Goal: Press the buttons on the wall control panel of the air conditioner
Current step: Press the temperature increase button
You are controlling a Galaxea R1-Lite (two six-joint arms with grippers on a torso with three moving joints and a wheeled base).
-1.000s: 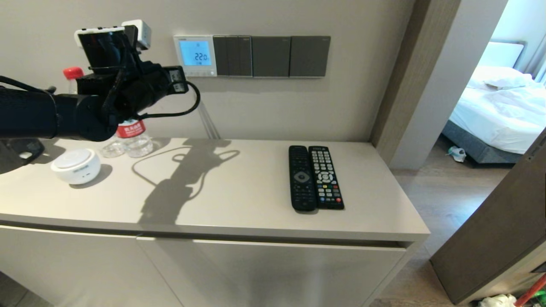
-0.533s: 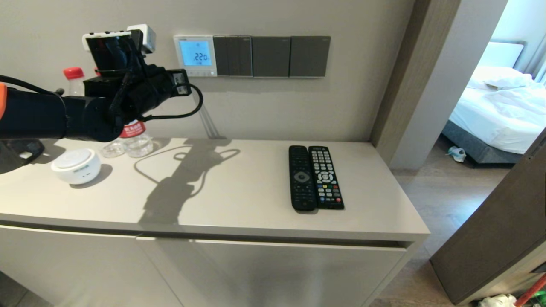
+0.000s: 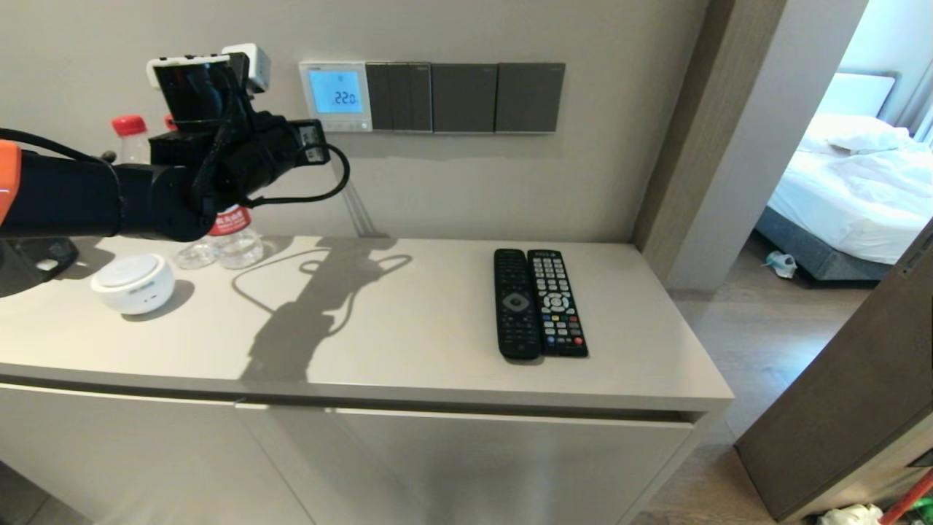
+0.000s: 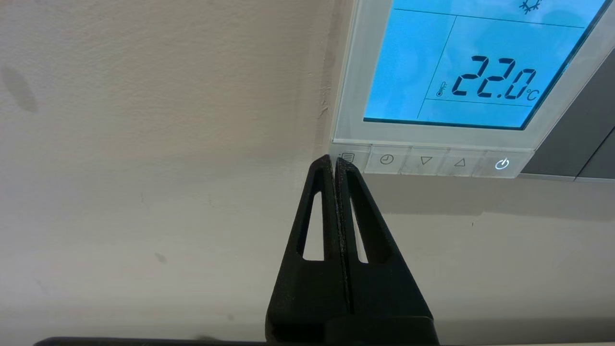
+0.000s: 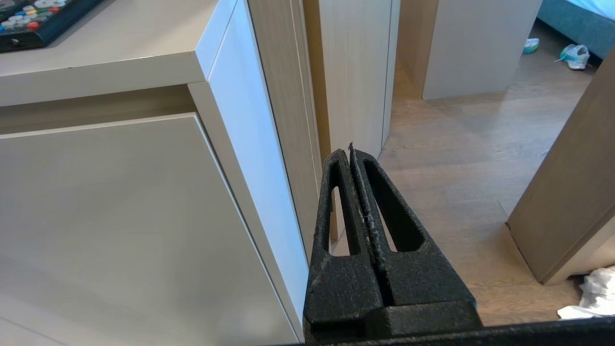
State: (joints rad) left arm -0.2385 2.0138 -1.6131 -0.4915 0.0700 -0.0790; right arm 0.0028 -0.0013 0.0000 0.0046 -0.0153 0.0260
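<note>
While pressed closed, left claw (image 4: 336,161) meets the buttons (image 4: 425,161) row's end; right claw (image 5: 350,153) closed beside cabinet (image 5: 144,72).

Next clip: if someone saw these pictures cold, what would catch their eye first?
Probably the lit blue screen reading 22.0 on the air conditioner's wall control panel, mounted left of three dark grey switch plates. Next, the left gripper, fingers shut, its tip at the leftmost of the buttons under the screen. Two remotes lie side by side on the cabinet top, and the right gripper hangs parked beside the cabinet.
</note>
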